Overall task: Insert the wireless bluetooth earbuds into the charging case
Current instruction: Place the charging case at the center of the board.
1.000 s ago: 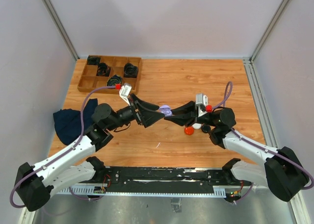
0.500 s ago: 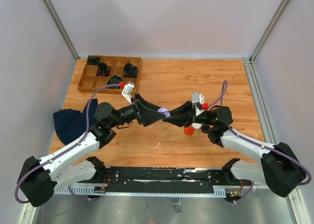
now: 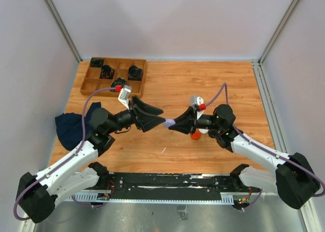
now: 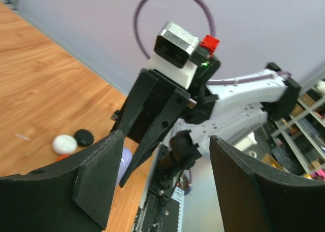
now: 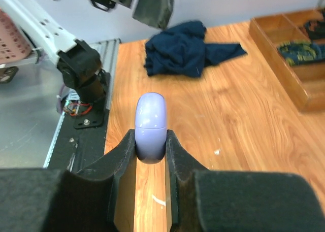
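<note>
Top view: your left claw [image 3: 161, 117] is spread and empty, facing your right claw [image 3: 175, 123], which pinches the lilac charging case [image 3: 169, 122] over the surface [image 3: 203, 85]. At the case's 4 o'clock lie the orange case [image 3: 195, 135] and white case [image 3: 203, 131]. Left wrist view: spread fingers [image 4: 96, 176] frame the right claw, with the white case and dark case [image 4: 84, 137] at 9 o'clock. Right wrist view: the case stands pinched at centre, with a blue cloth [image 5: 183, 49] at 12 o'clock.

Lilac charging case [image 5: 150, 121], navy cloth [image 5: 185, 48], orange-brown wooden table [image 3: 203, 85].
</note>
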`<action>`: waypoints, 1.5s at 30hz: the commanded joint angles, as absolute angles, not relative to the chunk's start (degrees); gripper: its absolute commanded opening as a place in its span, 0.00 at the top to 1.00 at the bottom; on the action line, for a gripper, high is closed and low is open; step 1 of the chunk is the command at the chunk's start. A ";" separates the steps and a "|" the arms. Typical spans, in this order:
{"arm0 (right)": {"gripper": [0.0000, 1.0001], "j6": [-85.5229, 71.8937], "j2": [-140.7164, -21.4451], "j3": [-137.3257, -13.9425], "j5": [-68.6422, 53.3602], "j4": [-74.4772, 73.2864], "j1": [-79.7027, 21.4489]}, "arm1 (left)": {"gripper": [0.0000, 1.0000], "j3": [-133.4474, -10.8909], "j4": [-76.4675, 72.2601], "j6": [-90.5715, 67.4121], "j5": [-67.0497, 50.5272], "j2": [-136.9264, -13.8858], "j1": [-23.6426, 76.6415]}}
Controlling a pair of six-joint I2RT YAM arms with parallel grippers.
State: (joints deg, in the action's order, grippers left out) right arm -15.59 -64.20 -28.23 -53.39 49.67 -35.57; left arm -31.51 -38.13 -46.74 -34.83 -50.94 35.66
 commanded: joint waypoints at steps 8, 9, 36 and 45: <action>0.99 -8.29 -64.84 -36.79 -33.55 10.97 -36.03 | 0.11 -43.68 10.44 -18.88 3.72 -38.70 34.80; 0.99 -8.73 -65.91 -37.35 -31.99 9.54 -36.04 | 0.10 -44.32 12.30 -17.32 6.67 -37.51 34.80; 0.67 -12.86 -87.06 -46.32 -15.04 -5.92 -33.59 | 0.01 -34.59 9.24 -6.92 34.39 -19.51 34.28; 0.36 -9.69 -72.27 -45.25 -8.10 -11.44 -33.61 | 0.01 -37.07 11.18 -7.93 36.26 -13.42 34.28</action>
State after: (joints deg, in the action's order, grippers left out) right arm -11.73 -79.40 -45.52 -13.32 -7.20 -34.04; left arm -34.72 10.92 -7.75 34.54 -16.40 34.85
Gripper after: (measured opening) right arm 0.587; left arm 0.992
